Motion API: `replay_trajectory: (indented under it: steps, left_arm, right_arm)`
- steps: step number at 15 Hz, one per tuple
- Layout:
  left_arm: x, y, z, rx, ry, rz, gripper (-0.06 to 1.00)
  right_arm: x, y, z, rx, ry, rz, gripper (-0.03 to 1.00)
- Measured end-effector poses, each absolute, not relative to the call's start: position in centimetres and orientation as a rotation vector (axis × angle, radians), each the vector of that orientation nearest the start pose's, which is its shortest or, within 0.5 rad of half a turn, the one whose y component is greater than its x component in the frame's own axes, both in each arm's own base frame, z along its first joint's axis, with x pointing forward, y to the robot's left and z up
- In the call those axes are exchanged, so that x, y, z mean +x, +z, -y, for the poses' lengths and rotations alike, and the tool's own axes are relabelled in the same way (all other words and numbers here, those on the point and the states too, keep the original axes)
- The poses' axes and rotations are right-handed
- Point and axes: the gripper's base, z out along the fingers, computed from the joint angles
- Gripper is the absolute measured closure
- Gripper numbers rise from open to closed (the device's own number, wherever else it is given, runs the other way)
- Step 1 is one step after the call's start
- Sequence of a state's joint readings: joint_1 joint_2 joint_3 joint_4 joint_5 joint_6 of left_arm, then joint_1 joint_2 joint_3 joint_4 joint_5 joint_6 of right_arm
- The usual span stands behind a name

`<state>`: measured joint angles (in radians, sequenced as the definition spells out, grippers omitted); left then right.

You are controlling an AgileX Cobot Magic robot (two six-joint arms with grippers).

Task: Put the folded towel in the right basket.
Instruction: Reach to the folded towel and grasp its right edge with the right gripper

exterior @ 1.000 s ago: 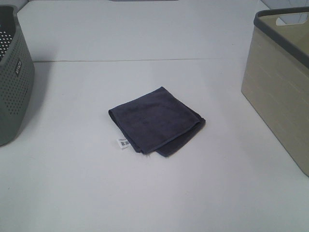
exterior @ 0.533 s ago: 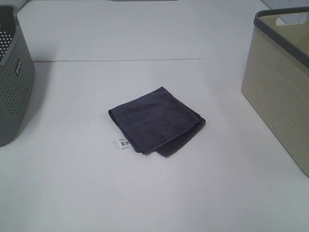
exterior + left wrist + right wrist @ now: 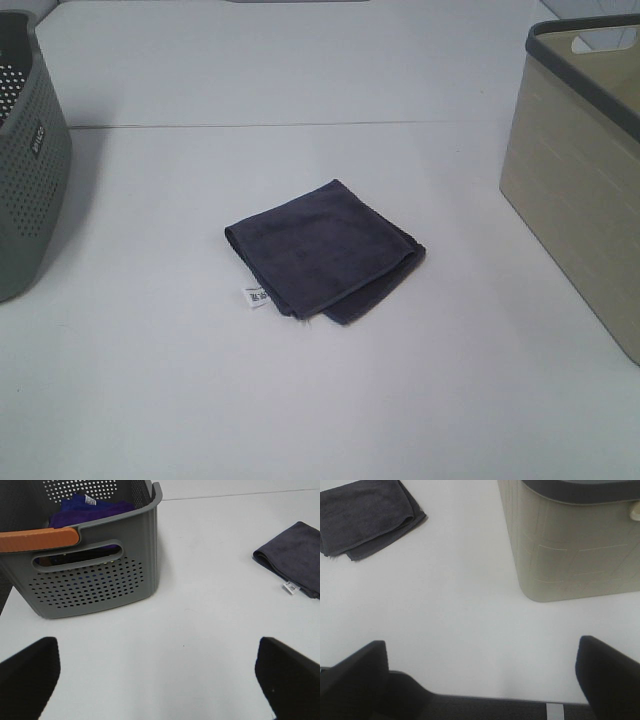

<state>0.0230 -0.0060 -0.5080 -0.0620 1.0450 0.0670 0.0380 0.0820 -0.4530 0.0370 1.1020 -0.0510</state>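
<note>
1. Spanning every view, the white tabletop carried two baskets and one cloth item. Neither arm reached into the high camera's picture.
2. The right basket, beige with a dark rim, stood at the right edge of the tabletop. Its open top was only partly in frame, so its inside could not be judged.
3. The left basket, grey and perforated, stood at the left edge. The left wrist view showed a purple cloth already lying in it.
4. The towel, dark grey and folded to a square, lay flat near the middle of the tabletop. It sat well apart from both baskets, with one corner pointing toward the far edge.
5. The right gripper hung over the near edge with its fingers spread wide and nothing between them. The left gripper was likewise parted and empty, near the left basket.
6. A small white label stuck out from the towel's near-left side.

By my reading, the task had not got past its first step, the reach. The next move called for the right gripper to travel to the towel, come down over a doubled edge and pinch all layers so the fold would hold.
</note>
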Motion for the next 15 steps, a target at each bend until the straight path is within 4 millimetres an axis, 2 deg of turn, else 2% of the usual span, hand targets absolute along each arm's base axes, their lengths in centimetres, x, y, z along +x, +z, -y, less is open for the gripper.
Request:
replay_trajectory:
  steps: [15]
  left_arm:
    - [-0.61, 28.09, 0.5, 0.047, -0.017, -2.013, -0.05]
  right_arm:
    - [0.95, 26.06, -0.34, -0.098, 0.039, -2.212, -0.01]
